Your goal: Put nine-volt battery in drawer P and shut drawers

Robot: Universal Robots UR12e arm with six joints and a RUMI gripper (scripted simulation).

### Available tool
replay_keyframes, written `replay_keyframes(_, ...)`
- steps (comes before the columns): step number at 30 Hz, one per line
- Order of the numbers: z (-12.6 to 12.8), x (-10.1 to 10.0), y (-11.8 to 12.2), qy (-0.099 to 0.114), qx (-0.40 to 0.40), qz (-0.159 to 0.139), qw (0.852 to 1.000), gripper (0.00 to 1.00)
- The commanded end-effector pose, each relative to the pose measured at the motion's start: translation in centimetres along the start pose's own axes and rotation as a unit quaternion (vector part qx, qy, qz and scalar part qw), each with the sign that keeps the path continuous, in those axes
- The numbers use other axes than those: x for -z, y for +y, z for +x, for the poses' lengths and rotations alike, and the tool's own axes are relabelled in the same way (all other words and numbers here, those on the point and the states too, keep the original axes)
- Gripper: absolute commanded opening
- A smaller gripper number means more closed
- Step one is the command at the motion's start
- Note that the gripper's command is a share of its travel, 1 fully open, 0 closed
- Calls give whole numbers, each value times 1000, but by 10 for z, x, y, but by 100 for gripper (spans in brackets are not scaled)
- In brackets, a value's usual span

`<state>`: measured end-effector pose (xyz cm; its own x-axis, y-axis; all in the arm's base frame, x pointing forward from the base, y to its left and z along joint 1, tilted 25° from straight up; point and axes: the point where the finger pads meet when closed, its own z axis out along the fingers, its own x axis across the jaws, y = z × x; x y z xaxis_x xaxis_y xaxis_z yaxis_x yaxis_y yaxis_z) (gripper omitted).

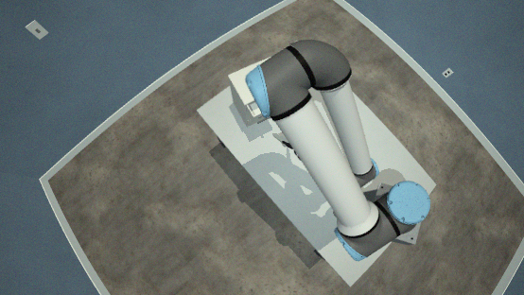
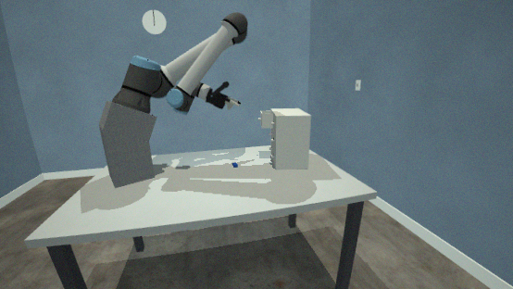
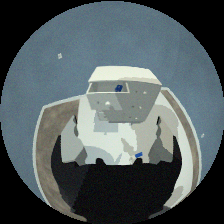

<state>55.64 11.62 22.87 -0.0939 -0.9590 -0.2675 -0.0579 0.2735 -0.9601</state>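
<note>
The pale chest (image 1: 239, 87) (image 2: 293, 141) (image 3: 125, 73) stands upright at the table's far end. One top-row drawer (image 2: 266, 119) (image 3: 100, 102), at the left in the wrist view, is pulled out; its label is unreadable. A small dark-blue object (image 3: 118, 88) lies inside it. A small blue block (image 2: 235, 165) (image 3: 138, 155) lies on the table in front of the chest. I cannot tell whether either is the nine-volt battery. My gripper (image 2: 235, 103) (image 3: 117, 116) is open and empty, in front of the chest and somewhat above the open drawer. The arm hides much in the top view.
The table (image 1: 350, 271) (image 2: 194, 218) carries the arm's grey pedestal (image 2: 127, 148) at the end opposite the chest. Several small knobs show on the chest's front, where the other drawers look shut. A small pale item (image 3: 132, 159) seems to lie beside the blue block; it is too small to identify.
</note>
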Motion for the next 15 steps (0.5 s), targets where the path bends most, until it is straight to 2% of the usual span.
replay_keyframes(1, 0, 2, -1, 0, -1, -26, 1000, 100)
replay_keyframes(6, 0, 1, -3, 0, 0, -40, 999, 100)
replay_keyframes(15, 0, 4, -5, 0, -1, -92, 996, 100)
